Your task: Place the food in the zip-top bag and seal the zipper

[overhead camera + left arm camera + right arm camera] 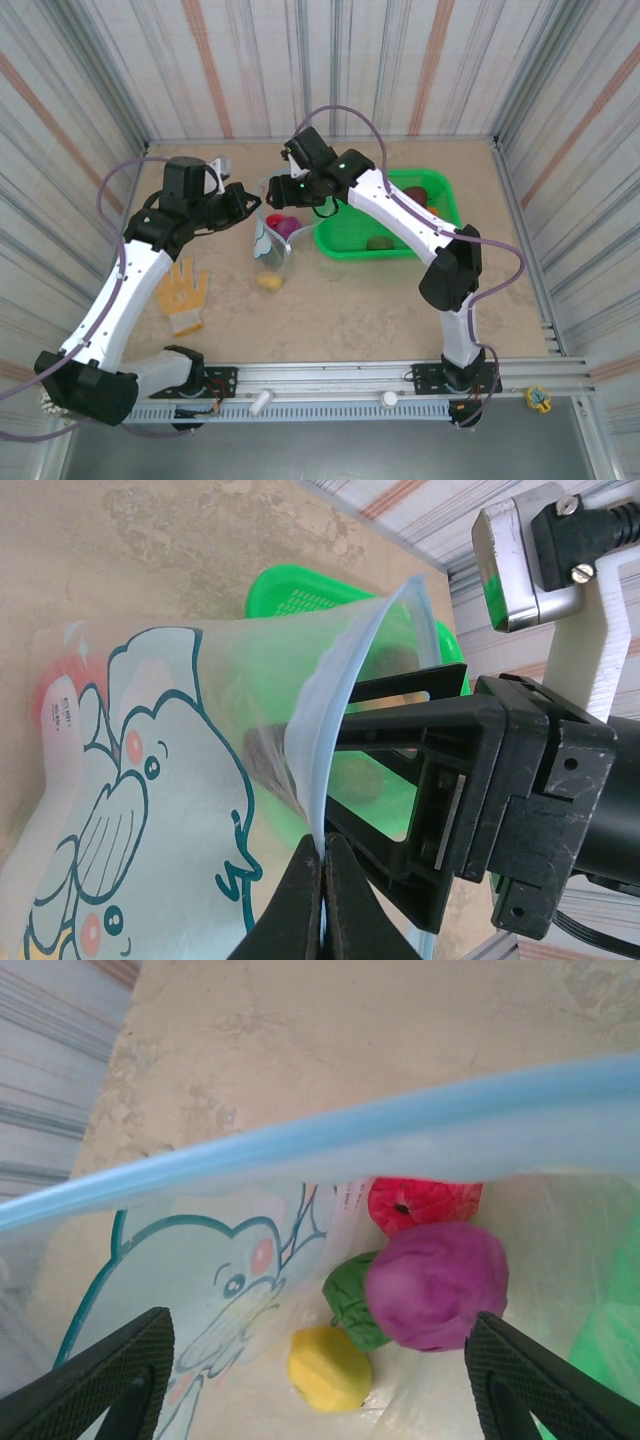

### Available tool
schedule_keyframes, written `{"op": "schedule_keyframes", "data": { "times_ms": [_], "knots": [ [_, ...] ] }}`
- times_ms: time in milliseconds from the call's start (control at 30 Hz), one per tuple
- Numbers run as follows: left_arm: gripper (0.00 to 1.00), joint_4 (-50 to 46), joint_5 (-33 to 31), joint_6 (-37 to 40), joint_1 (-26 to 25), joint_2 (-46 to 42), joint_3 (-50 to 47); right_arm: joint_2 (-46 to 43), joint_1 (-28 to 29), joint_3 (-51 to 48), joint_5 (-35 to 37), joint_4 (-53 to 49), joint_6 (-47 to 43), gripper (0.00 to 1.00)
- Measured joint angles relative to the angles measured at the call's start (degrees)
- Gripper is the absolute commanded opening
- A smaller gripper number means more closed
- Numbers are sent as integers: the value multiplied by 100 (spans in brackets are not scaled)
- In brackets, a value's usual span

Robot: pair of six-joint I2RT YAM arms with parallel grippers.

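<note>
Your left hand [323, 865] pinches the pale blue zipper [302, 720] of the clear plastic bag [150, 740]; your right hand [320, 1325] hangs spread over purple toy food [437, 1285] inside.

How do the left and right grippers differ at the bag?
The left gripper is shut, pinching the zipper of the zip-top bag; the right gripper is open, holding nothing. The left sits at the rim; the right looks down into the mouth. Both are at the bag's opening.
</note>
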Motion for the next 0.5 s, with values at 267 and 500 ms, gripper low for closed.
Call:
{"op": "schedule_keyframes", "data": {
  "times_ms": [267,500],
  "knots": [
    [0,0,-2,0,0,0,0,-103,-7,98,-11,-133,-4,52],
    [0,-2,-2,0,0,0,-2,-632,-136,203,-195,-264,-26,40]
  ]
}}
